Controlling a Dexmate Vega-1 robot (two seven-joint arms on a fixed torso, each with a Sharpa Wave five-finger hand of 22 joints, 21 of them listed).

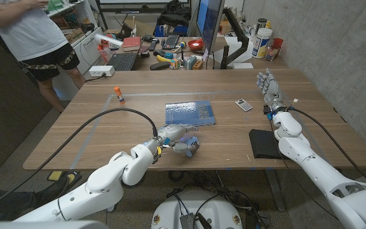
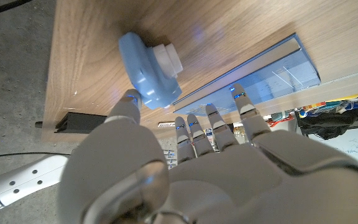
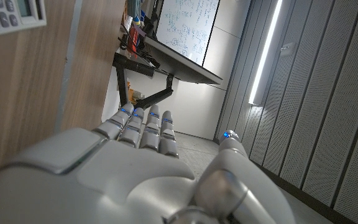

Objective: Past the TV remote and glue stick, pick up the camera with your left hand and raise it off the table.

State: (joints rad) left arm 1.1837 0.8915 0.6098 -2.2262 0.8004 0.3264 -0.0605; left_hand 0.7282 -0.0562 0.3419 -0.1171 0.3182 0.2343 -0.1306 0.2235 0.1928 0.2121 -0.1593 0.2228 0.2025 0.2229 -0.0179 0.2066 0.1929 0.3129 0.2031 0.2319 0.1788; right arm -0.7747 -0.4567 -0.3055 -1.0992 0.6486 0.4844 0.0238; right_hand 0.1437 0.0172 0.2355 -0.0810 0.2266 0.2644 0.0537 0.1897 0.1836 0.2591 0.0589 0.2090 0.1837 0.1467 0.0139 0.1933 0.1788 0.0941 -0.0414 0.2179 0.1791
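So the little blue camera (image 1: 187, 145) sits by the counter's near edge, and the left hand (image 1: 168, 135) is right up against it, fingers (image 2: 194, 132) spread, thumb touching, nothing gripped yet, probably lining up its grab. Right hand (image 1: 269, 89) waits open far-side.

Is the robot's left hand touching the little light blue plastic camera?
Touching. In the left wrist view, one of the left hand's fingers presses against the light blue plastic camera body, no gap between them.

Nothing legible is showing: the whiteboard (image 3: 188, 28) is carrying writing too small to read, and the calculator (image 1: 244, 105) keys are appearing blurred.
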